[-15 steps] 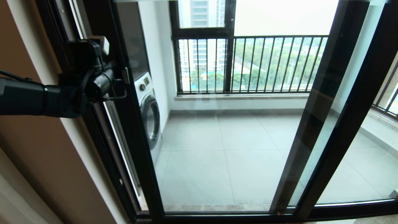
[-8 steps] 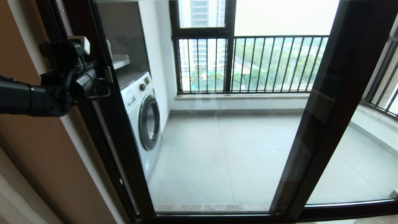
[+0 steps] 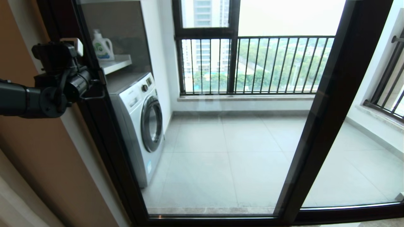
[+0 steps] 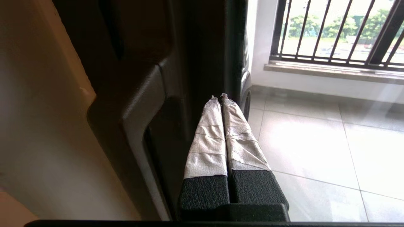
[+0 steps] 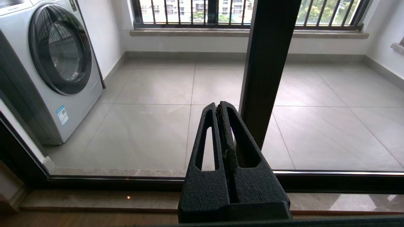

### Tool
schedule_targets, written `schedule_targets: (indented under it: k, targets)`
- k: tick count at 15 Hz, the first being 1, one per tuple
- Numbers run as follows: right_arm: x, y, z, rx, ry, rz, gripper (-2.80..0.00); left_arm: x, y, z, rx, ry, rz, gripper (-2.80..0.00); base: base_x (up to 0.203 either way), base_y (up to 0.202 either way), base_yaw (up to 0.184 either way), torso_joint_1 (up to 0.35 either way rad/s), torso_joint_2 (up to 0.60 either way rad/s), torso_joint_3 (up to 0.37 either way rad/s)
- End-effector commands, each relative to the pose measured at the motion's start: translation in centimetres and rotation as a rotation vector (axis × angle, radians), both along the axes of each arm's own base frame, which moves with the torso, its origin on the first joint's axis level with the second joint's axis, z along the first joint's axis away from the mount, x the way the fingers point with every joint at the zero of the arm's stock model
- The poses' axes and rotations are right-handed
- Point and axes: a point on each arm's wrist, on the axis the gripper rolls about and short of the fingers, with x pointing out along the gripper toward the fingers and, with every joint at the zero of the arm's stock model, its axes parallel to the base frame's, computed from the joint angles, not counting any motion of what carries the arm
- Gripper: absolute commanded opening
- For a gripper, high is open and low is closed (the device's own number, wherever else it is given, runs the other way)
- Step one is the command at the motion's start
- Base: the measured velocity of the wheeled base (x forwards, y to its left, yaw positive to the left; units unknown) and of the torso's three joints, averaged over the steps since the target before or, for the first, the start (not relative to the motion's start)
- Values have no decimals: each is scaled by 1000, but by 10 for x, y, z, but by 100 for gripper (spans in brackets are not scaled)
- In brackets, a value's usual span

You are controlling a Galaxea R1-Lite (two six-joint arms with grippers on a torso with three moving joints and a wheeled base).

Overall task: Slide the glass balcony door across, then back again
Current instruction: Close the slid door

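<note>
At the far left of the head view the left arm reaches in from the side, its left gripper (image 3: 94,85) up against the left upright of the glass balcony door (image 3: 104,132), where the small bar handle (image 3: 96,93) sits. In the left wrist view the two tape-wrapped fingers (image 4: 210,132) lie pressed together with no gap, holding nothing between them; they lie just beside the handle, along the dark upright. That upright stands close against the door jamb by the tan wall (image 3: 47,164), and the glass panel spans the middle of the view.

Through the glass, a white washing machine (image 3: 139,123) stands on the tiled balcony floor, with a detergent bottle (image 3: 102,45) on a shelf above it. Further right is the barred window (image 3: 252,63).

Right of centre, another dark upright (image 3: 328,110) leans across the view. The right gripper (image 5: 221,108), seen only in its own wrist view, hangs low before the door's bottom track with its fingers closed together and empty.
</note>
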Motion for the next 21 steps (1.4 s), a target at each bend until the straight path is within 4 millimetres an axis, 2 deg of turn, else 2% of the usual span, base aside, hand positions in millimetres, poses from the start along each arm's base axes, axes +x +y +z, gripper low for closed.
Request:
schedule_targets:
  k: [1, 10, 18, 21]
  targets:
    - [1, 0, -3, -1, 13, 2, -280, 1, 9, -2, 1, 3, 10, -280, 0, 0, 0, 0, 0, 0]
    - [1, 0, -3, -1, 12, 2, -280, 3, 41, -10, 2, 22, 47, -280, 0, 0, 0, 0, 0, 0]
    - [1, 0, -3, -1, 13, 2, -280, 5, 43, -12, 1, 27, 51, -280, 0, 0, 0, 0, 0, 0]
    - [1, 0, -3, -1, 12, 1, -280, -1, 42, -6, 0, 15, 25, -280, 0, 0, 0, 0, 0, 0]
